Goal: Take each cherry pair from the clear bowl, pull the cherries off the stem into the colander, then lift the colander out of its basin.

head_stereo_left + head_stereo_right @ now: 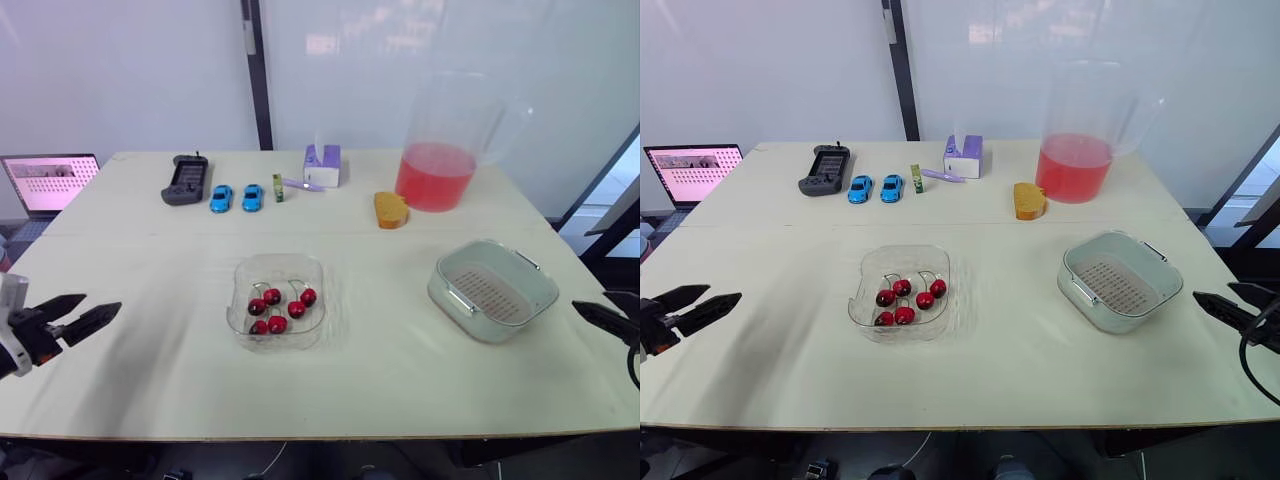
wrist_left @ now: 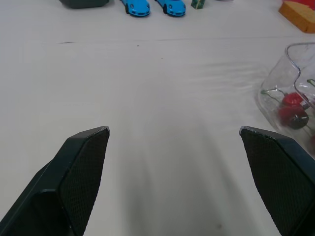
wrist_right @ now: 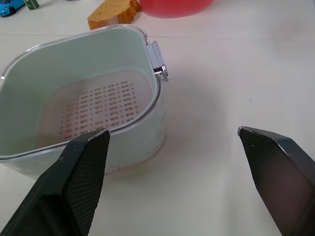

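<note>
The left black two-fingered gripper [image 1: 102, 302] hovers at the 8 o'clock edge of the cream table [image 1: 150, 250], fingers spread wide and empty. Just toward 6 o'clock of centre sits the clear plastic bowl [image 1: 245, 272], with red stemmed cherries [image 1: 277, 308] inside. At its 3 o'clock, the pale green perforated colander [image 1: 490, 292] sits in its clear basin [image 1: 462, 320]. At the colander's 3 o'clock, the right black gripper [image 1: 1212, 292] hangs equally spread, holding nothing.

Just beside your right pincer [image 3: 172, 132], the colander [image 3: 98, 105] is smooth matt plastic with a shiny metal handle [image 3: 158, 61]; your counter [image 3: 231, 73] looks matt.
</note>
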Available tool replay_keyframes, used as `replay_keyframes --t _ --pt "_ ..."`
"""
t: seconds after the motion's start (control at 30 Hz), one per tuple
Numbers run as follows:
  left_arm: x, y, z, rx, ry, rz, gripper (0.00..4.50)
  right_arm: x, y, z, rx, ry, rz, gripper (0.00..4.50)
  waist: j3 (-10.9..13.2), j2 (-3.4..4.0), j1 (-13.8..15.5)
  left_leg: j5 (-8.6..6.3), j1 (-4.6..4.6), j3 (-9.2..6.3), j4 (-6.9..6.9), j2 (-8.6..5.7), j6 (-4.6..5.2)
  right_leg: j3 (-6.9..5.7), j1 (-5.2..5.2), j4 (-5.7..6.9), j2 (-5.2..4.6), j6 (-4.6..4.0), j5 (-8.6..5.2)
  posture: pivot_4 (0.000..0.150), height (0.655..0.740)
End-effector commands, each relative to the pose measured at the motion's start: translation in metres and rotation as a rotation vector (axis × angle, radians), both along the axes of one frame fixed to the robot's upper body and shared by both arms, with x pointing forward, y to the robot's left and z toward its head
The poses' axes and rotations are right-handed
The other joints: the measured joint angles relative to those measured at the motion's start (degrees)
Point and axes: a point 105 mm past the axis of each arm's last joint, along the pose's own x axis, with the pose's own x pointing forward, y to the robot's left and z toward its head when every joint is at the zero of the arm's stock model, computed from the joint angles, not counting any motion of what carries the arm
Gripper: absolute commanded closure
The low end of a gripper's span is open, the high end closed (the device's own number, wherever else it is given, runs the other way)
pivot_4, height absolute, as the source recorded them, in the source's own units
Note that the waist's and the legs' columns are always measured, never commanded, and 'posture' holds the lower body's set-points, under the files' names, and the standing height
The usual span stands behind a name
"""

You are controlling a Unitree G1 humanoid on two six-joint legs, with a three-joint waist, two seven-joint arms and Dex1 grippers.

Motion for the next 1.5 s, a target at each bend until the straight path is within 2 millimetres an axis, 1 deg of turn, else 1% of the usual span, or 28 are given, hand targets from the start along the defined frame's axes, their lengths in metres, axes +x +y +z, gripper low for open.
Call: replay_keyframes --t 0.03,0.13,0.2,0.4,0.63,0.7,0.8,0.87,0.93,1.07,1.1,1.13,1.2,1.23,1.27,1.37,1.43,1.5 --pt "-0.002 0.007 0.015 0.011 -0.052 0.034 0.04 -0.001 -0.002 0.016 -0.039 -0.037 0.005 0.0 0.0 0.0 0.02 0.0 0.0 0.0 0.0 0.0 0.0 0.0 0.0 0.0 0.0 0.0 0.0 0.15 0.74" --pt "-0.002 0.008 0.013 -0.009 -0.022 0.041 0.04 0.0 -0.001 0.019 -0.041 -0.044 0.009 0.0 0.0 0.0 0.02 0.0 0.0 0.0 0.0 0.0 0.0 0.0 0.0 0.0 0.0 0.0 0.0 0.15 0.74" --pt "-0.003 0.006 0.014 -0.011 -0.035 0.025 0.04 0.0 -0.001 0.02 -0.045 -0.045 0.012 0.0 0.0 0.0 0.02 0.0 0.0 0.0 0.0 0.0 0.0 0.0 0.0 0.0 0.0 0.0 0.0 0.15 0.74" --pt "-0.004 0.0 0.01 -0.007 -0.016 -0.013 0.04 0.001 0.004 0.025 -0.059 -0.055 0.032 0.0 0.0 0.0 0.0 0.0 0.0 0.0 0.0 0.0 0.0 0.0 0.0 0.0 0.0 0.0 0.0 0.15 0.74" --pt "-0.005 -0.006 0.006 -0.008 0.002 -0.057 0.04 0.004 0.005 0.029 -0.07 -0.056 0.037 0.0 0.0 0.0 0.1 0.0 0.0 0.0 0.01 0.0 0.0 0.0 0.0 0.0 0.0 0.0 0.0 0.15 0.74" --pt "-0.007 -0.008 -0.001 -0.02 0.055 -0.085 0.04 0.005 0.005 0.031 -0.074 -0.056 0.039 0.0 0.0 0.0 0.1 0.0 0.0 0.0 0.0 0.0 0.0 0.0 0.0 0.0 0.0 0.0 0.0 0.15 0.74" --pt "-0.008 -0.011 -0.003 -0.02 0.062 -0.111 0.04 0.006 0.009 0.036 -0.077 -0.065 0.054 0.0 0.0 0.0 0.16 0.0 0.0 0.0 0.0 0.0 0.0 0.0 0.0 0.0 0.0 0.0 0.0 0.15 0.74" --pt "-0.007 -0.016 0.001 -0.022 0.042 -0.135 0.04 0.007 0.013 0.04 -0.081 -0.067 0.072 0.0 0.0 0.01 0.27 0.0 0.0 0.0 0.01 0.0 0.0 -0.01 0.0 0.0 0.0 0.0 0.0 0.15 0.74" --pt "-0.001 -0.021 0.007 0.02 0.009 -0.154 0.04 0.008 0.02 0.047 -0.082 -0.072 0.1 0.0 0.0 0.01 0.39 0.0 0.0 0.01 0.01 0.0 0.0 0.0 0.0 0.0 0.0 0.0 0.0 0.15 0.74" --pt "0.001 -0.05 0.025 0.067 -0.053 -0.321 0.04 0.013 0.044 0.069 -0.105 -0.102 0.196 0.0 0.01 0.03 0.46 0.0 0.0 0.0 0.04 0.0 -0.01 0.0 0.01 0.0 -0.01 0.0 0.01 0.15 0.74" --pt "0.002 -0.058 0.03 0.07 -0.066 -0.354 0.04 0.014 0.055 0.076 -0.104 -0.116 0.237 0.0 0.01 0.03 0.46 0.0 0.0 0.01 0.04 0.0 0.0 0.0 0.01 0.0 -0.02 0.01 0.0 0.15 0.74" --pt "0.001 -0.068 0.037 0.082 -0.086 -0.409 0.04 0.016 0.076 0.088 -0.105 -0.139 0.319 0.0 0.02 0.04 0.44 0.0 0.0 0.0 0.02 0.0 0.0 0.0 0.01 0.0 -0.01 0.0 0.0 0.15 0.74" --pt "0.0 -0.083 0.047 0.098 -0.111 -0.49 0.04 0.015 0.109 0.102 -0.112 -0.159 0.443 0.0 0.03 0.06 0.26 0.0 0.0 -0.01 0.02 0.02 0.0 0.0 -0.02 0.03 0.02 0.0 0.01 0.15 0.74" --pt "-0.001 -0.095 0.052 0.121 -0.121 -0.553 0.04 0.016 0.139 0.106 -0.161 -0.155 0.546 0.0 0.03 0.07 0.14 0.0 0.0 -0.01 0.02 0.04 0.0 0.0 -0.01 0.04 0.04 0.0 0.01 0.15 0.74" --pt "-0.002 -0.105 0.056 0.15 -0.128 -0.603 0.04 0.02 0.164 0.106 -0.215 -0.147 0.617 0.0 0.04 0.08 0.02 0.0 0.0 -0.01 0.03 0.05 0.0 0.0 -0.02 0.04 0.04 0.0 0.01 0.15 0.74" --pt "-0.001 -0.123 0.063 0.202 -0.15 -0.676 0.04 0.029 0.224 0.105 -0.276 -0.126 0.761 0.0 0.05 0.11 -0.29 0.0 -0.01 -0.02 0.01 0.05 -0.01 -0.01 -0.04 0.05 0.03 0.0 0.01 0.15 0.74" --pt "-0.001 -0.131 0.067 0.207 -0.16 -0.706 0.04 0.038 0.261 0.106 -0.271 -0.099 0.816 0.0 0.05 0.1 -0.63 0.0 -0.02 -0.04 0.0 0.05 -0.01 -0.02 -0.07 0.04 0.03 0.0 0.0 0.15 0.74" --pt "-0.004 -0.137 0.069 0.207 -0.166 -0.736 0.04 0.049 0.292 0.107 -0.266 -0.059 0.829 0.0 0.05 0.11 -0.85 0.0 -0.15 -0.07 0.0 0.05 -0.01 -0.03 -0.18 0.05 0.03 0.0 0.01 0.15 0.74"
